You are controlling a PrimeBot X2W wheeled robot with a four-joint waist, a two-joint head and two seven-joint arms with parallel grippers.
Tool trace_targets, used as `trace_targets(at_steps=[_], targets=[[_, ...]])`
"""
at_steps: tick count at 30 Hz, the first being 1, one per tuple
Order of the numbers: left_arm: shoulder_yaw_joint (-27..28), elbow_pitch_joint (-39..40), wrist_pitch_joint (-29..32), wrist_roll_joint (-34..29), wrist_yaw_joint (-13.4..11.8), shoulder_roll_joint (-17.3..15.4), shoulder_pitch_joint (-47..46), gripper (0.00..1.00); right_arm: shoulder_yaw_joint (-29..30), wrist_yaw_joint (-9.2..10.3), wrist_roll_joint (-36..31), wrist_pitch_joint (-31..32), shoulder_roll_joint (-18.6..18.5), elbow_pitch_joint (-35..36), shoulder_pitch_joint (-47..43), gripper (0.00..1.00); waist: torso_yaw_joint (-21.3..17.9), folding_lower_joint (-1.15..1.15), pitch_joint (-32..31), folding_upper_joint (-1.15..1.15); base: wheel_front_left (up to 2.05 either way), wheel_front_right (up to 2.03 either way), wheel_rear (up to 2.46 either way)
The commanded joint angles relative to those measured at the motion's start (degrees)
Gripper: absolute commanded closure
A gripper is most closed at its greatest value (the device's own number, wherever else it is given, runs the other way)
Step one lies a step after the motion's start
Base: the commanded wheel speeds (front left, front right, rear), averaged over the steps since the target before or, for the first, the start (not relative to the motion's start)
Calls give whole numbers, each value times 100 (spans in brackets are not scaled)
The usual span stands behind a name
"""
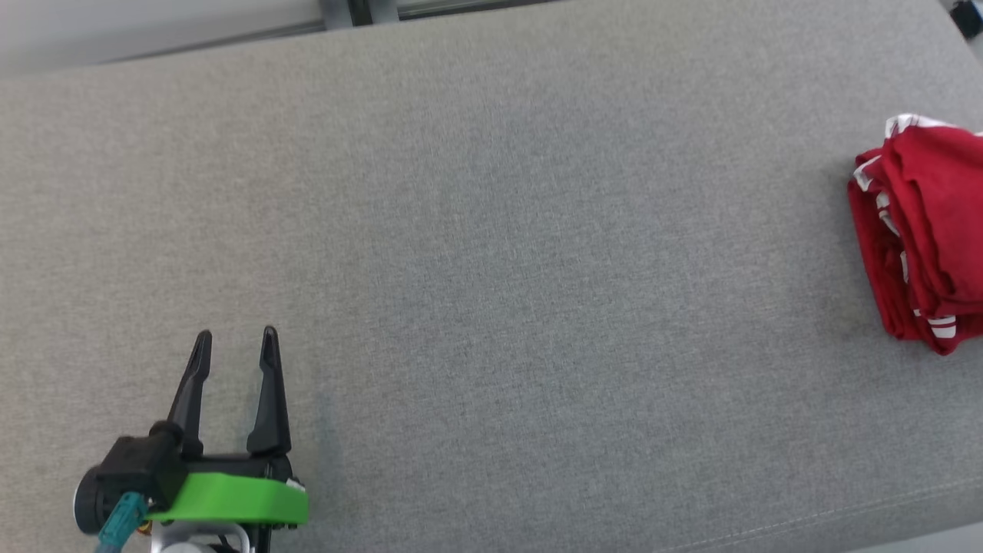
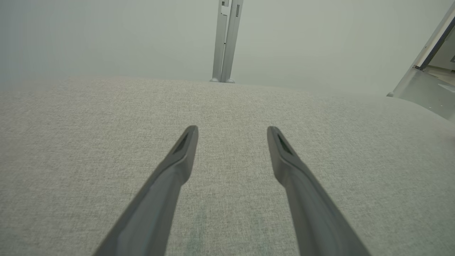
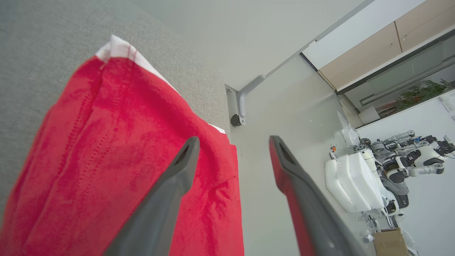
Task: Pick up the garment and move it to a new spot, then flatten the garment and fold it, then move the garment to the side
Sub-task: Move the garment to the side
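The left gripper (image 1: 236, 334) is seen at the near left of the grey surface (image 1: 491, 269), its two dark fingers spread wide and nothing held between them; bare fabric is seen under and between them in the left wrist view. The red garment (image 1: 921, 230) is found well apart from it, across the surface at the robot's far right and a little farther from the robot, where it is cut off by the head view's right edge. It is laid as a folded, stacked bundle, its layered folds turned toward the robot's left. Its long axis is run from near to far, with white striped trim seen at both the near end and the far end. In the right wrist view the right gripper (image 3: 233, 140) is shown directly over the garment with its fingers wide apart and no cloth pinched between the tips. One finger is seen against the red cloth, the other against the pale floor (image 3: 277, 106) beyond the surface's edge; whether the cloth is touched cannot be told. Farther off, a grey metal post (image 2: 225, 39) is seen behind the surface's far edge in the left wrist view, and another robot (image 3: 401, 160) is seen on the floor in the distance.
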State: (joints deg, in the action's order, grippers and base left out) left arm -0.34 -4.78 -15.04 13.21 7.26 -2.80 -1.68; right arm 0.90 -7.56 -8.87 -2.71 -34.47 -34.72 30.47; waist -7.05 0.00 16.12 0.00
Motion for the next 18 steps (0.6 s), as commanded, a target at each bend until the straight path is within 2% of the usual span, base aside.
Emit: trace_targets(at_steps=[1, 5, 10, 15, 18], targets=[[14, -37, -15, 62, -40, -21, 142, 0, 122, 15, -4, -184, 166, 196, -239, 0, 78, 0, -489, 0, 0, 0, 0], [61, -100, -16, 206, -143, -21, 376, 0, 368, 15, 285, -704, 861, 851, -905, 0, 164, 0, -920, 0, 0, 0, 0], [96, -227, -15, 313, -180, -20, 615, 0, 586, 15, 850, -1042, 1697, 1558, -1805, 0, 344, 0, -1401, 0, 0, 0, 0], [93, -335, -16, 299, -235, -21, 777, 0, 367, 14, 1095, -1205, 2339, 1960, -2466, 0, 526, 0, -1724, 0, 0, 0, 0], [109, -431, -15, 261, -214, -21, 839, 0, 205, 14, 1131, -1233, 2579, 1938, -2691, 0, 607, 0, -1864, 0, 0, 0, 0]])
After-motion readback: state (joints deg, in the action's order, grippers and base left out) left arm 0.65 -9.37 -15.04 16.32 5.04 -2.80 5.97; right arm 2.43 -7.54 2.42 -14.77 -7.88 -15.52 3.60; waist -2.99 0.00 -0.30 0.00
